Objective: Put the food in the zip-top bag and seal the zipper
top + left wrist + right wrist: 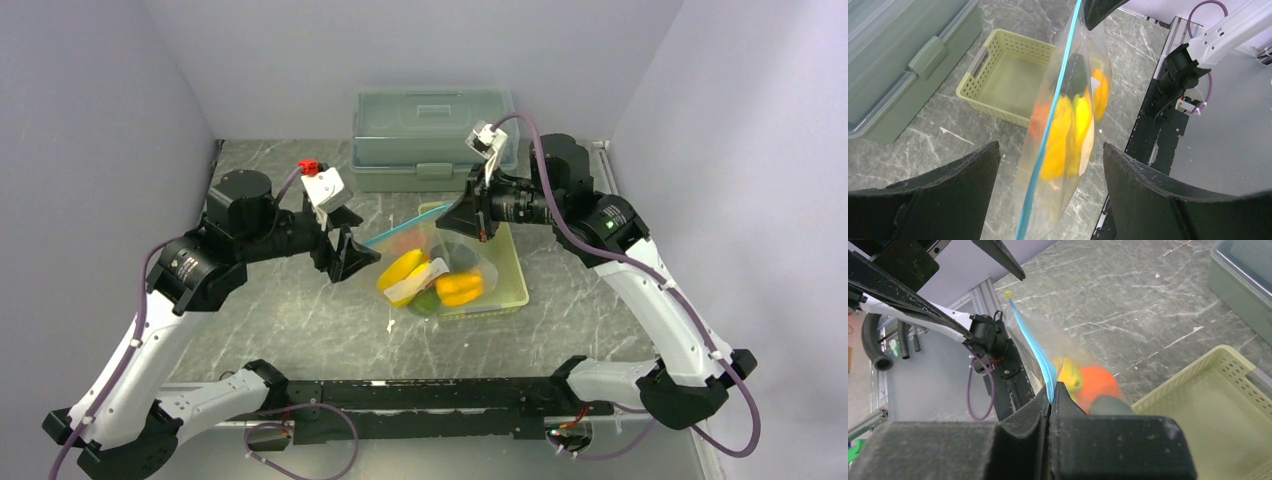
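The right claw (1050,399) is clamped on one end of the zipper (1040,360), holding up the bag (430,270) of food (1060,130) near the basket (998,60). The left claw (1050,152) stands apart, a finger on either side of the zipper, not touching it.

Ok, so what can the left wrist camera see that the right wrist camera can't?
Only the left wrist view: the latch on the box. Only the right wrist view: the right gripper shut on the zipper, seen from just behind. Both show the left gripper open, the bag, its blue zipper, orange and yellow food inside, the basket and the table.
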